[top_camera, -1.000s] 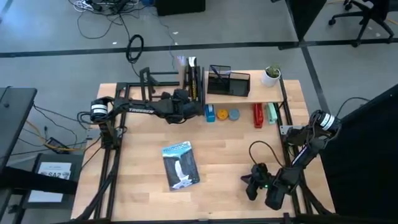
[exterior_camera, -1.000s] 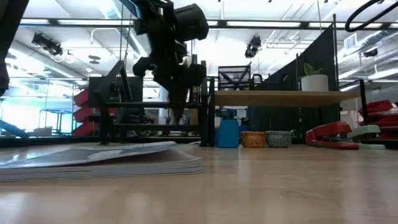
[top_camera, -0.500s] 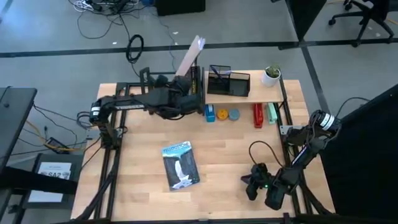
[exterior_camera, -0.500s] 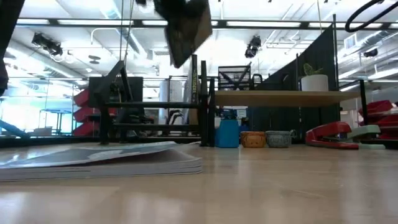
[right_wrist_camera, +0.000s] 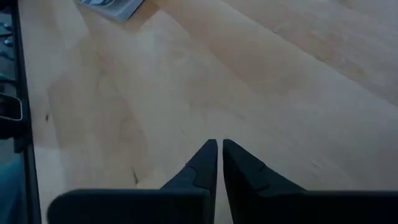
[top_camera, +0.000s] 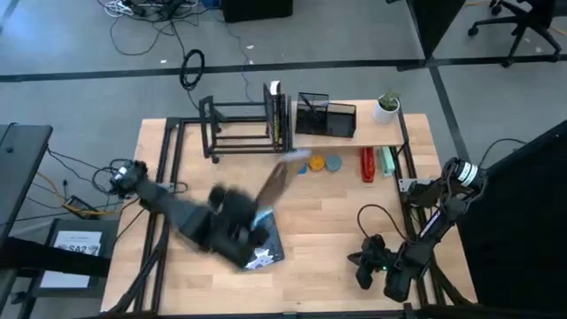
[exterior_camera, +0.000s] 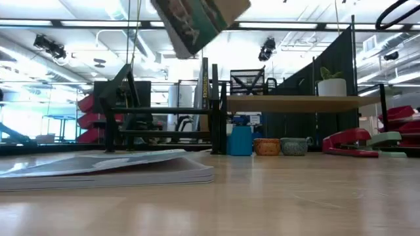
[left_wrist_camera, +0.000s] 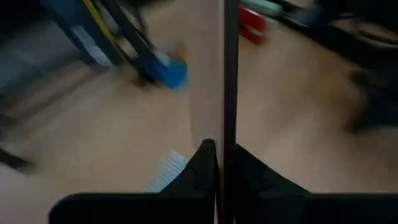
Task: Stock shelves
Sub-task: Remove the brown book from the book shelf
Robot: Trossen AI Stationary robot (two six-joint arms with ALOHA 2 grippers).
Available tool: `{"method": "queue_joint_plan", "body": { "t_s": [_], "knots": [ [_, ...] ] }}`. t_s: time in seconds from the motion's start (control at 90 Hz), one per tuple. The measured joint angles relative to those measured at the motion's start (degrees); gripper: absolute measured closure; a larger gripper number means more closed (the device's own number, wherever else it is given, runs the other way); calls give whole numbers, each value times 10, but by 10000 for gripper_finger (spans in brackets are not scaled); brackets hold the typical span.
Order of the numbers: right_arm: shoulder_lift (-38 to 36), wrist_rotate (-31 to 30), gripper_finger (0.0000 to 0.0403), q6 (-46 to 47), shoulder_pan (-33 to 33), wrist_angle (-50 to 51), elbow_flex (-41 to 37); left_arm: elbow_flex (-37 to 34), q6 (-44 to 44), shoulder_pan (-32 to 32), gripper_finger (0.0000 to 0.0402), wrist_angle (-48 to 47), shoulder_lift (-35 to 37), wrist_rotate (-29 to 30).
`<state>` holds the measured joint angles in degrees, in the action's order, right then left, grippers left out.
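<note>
My left gripper (top_camera: 255,215) hangs over the table's middle, shut on a thin tan-and-dark book (top_camera: 278,180), which shows high up in the low view (exterior_camera: 197,18). Below it a magazine (top_camera: 260,241) lies flat on the table. The black metal-tube rack (top_camera: 232,129) stands at the far left-centre with a few books (top_camera: 277,113) upright at its right end. Beside it, the wooden plank shelf (top_camera: 376,134) stands on thin black legs. My right gripper (top_camera: 363,264) waits shut at the near right, nothing between its fingers (right_wrist_camera: 217,152). My left gripper pinches the book's end nearest the wrist (left_wrist_camera: 222,134) between its two fingers, one finger on each face. The book is seen edge-on and sticks out ahead of the fingers (left_wrist_camera: 207,155). It is lifted clear of the table and slants up toward the far right.
On the plank stand a black mesh organizer (top_camera: 326,115) and a small potted plant (top_camera: 385,108). Under it sit a blue container (top_camera: 300,164), two small bowls (top_camera: 325,163), a red stapler (top_camera: 368,164) and a green one (top_camera: 387,161). Bare wood lies between magazine and right gripper.
My left gripper has drawn the book up out of the black rack's right end, tipped it over, and swung with it toward the table's near edge. It now hangs above the magazine. The book is clear of the rack and held high.
</note>
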<state>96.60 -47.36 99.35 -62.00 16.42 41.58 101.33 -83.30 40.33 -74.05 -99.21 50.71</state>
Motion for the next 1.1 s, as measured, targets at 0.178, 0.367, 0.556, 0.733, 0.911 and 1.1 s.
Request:
{"method": "queue_joint_plan", "body": {
  "t_s": [0.178, 0.367, 0.556, 0.733, 0.911, 1.1],
  "knots": [
    [0, -23, 403, 0, 2, 0, 0, -177, -190, 123, 401, 271, -2, 124],
    [0, -35, 403, 0, 17, -2, 0, -352, -278, 160, 401, 551, -29, 240],
    [0, -17, 403, -6, 26, -3, 0, -443, -340, 159, 401, 655, -53, 252],
    [0, -5, 403, -2, 24, -3, 0, -477, -407, 160, 401, 655, -52, 229],
    [0, 1, 403, 6, 21, -2, 0, -479, -419, 155, 401, 655, -52, 175],
    [0, 1, 403, 16, 20, 2, 0, -479, -421, 154, 401, 652, -58, 172]
  ]
}}
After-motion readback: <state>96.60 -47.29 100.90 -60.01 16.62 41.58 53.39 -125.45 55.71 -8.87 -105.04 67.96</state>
